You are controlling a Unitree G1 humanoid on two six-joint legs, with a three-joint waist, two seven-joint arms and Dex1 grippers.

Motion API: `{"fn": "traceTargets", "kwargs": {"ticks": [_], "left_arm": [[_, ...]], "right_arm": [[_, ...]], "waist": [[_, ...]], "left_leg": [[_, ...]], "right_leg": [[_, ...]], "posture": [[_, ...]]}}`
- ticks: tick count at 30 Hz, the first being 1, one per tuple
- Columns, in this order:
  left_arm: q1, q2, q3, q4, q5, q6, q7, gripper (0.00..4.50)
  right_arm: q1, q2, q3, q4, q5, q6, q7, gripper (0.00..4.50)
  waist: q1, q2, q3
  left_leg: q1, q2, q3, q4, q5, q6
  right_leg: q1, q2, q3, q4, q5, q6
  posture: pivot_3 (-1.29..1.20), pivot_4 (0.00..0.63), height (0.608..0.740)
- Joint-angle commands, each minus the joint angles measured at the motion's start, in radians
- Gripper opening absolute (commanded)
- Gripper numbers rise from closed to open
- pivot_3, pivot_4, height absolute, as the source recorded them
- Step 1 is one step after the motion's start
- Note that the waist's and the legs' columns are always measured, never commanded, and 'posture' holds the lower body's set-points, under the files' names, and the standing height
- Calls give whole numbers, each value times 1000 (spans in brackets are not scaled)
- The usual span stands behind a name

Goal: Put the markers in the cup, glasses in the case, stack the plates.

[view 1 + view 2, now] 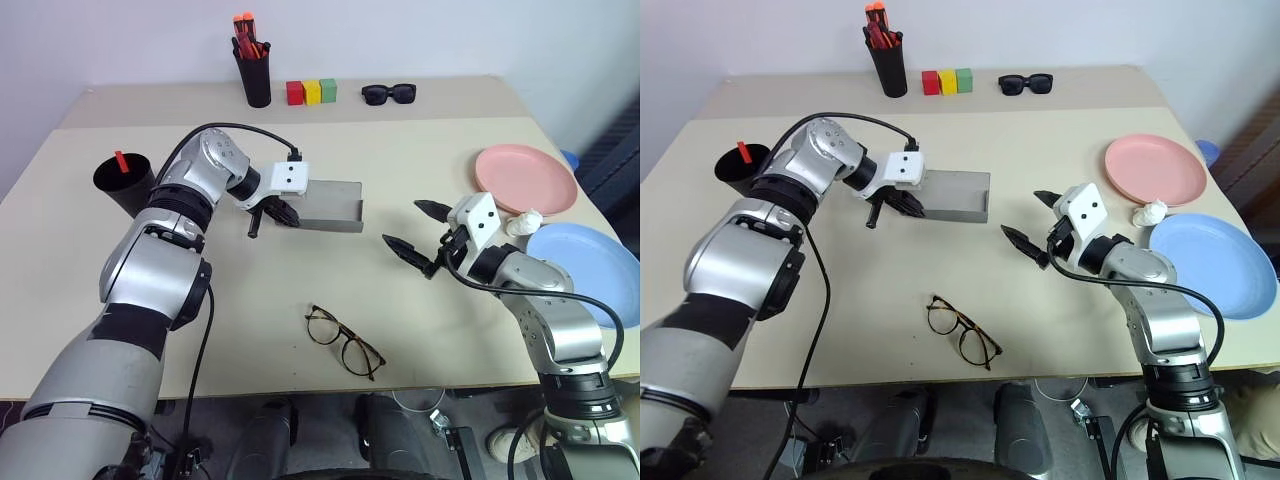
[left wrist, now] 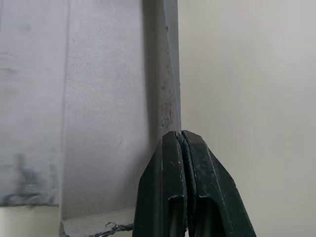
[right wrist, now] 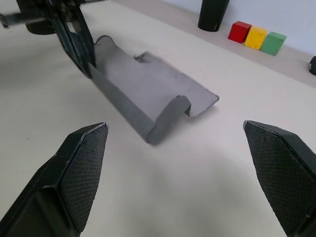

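The grey case (image 1: 330,205) lies open at the table's middle, and my left gripper (image 1: 275,212) is shut on the thin edge of its left end. The left wrist view has that wall running straight into the closed fingertips (image 2: 180,136). The tortoiseshell glasses (image 1: 345,340) rest folded near the front edge, touched by nothing. At the far left stands the black cup (image 1: 125,182) with a red marker (image 1: 120,160) sticking out of it. To the right of the case my right gripper (image 1: 403,223) hovers open and empty. The pink plate (image 1: 525,178) and the blue plate (image 1: 585,265) lie side by side at the right.
A narrow black pen cup with orange-red pens (image 1: 252,70), three coloured blocks (image 1: 311,92) and black sunglasses (image 1: 388,94) line the back edge. A small white crumpled thing (image 1: 522,222) sits between the plates. The blue plate reaches the table's right edge.
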Motion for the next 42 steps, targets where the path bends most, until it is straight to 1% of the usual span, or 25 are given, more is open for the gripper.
{"fn": "traceTargets", "kwargs": {"ticks": [1, 5, 9, 15, 22, 29, 34, 37, 42], "left_arm": [[48, 37, 27, -113, -48, 78, -68, 26], [148, 72, 27, -267, -75, 166, -93, 26], [255, 109, 19, -475, -103, 304, -121, 26], [344, 160, 6, -693, -130, 457, -131, 26], [381, 188, -9, -804, -151, 569, -120, 26], [409, 201, -30, -878, -171, 637, -107, 26], [426, 199, -39, -921, -188, 678, -84, 26], [433, 199, -39, -948, -210, 745, -79, 26], [448, 210, -50, -968, -203, 811, -24, 26]], "right_arm": [[-8, -16, -24, -9, 4, -30, 11, 4500], [-1, -17, -30, 1, 5, -41, 16, 4500], [5, -19, -37, 9, 5, -54, 20, 4500], [3, -18, -41, 14, 4, -59, 18, 4500], [5, -18, -44, 17, 7, -64, 19, 4500], [13, -17, -42, 15, 9, -67, 18, 4500], [15, -17, -40, 16, 7, -72, 19, 4500], [17, -17, -42, 14, 7, -73, 17, 4500], [22, -15, -39, 9, 6, -73, 15, 4500]], "waist": [[-3, 0, 0], [-4, 0, 0], [-1, 0, 0], [0, 0, 0], [0, 0, 0], [1, 0, 0], [1, 0, 0], [1, 0, 0], [0, 0, 0]], "left_leg": [[0, 0, 0, 0, 0, 0], [1, 0, 0, 1, 0, 0], [1, 0, 0, 3, 0, 0], [2, 0, 0, 3, 0, 0], [2, 0, 0, 3, 0, 0], [2, 0, 0, 3, 0, 0], [2, 0, 0, 3, 0, 0], [2, 0, 0, 3, 0, 0], [3, 0, 0, 3, 0, 0]], "right_leg": [[0, 0, 0, 1, 0, 0], [0, 0, 0, 4, 0, 0], [0, 0, 1, 6, 0, 0], [0, 0, 1, 8, 0, 0], [0, 0, 2, 8, 0, -1], [0, 0, 2, 8, 0, -1], [0, 0, 2, 8, 0, -1], [0, 0, 2, 8, 0, -1], [0, 0, 2, 8, 0, -1]], "posture": [[0, 150, 740], [0, 150, 740], [0, 150, 740], [0, 150, 740], [0, 150, 740], [0, 150, 740], [0, 150, 740], [0, 150, 740], [0, 150, 740]]}}
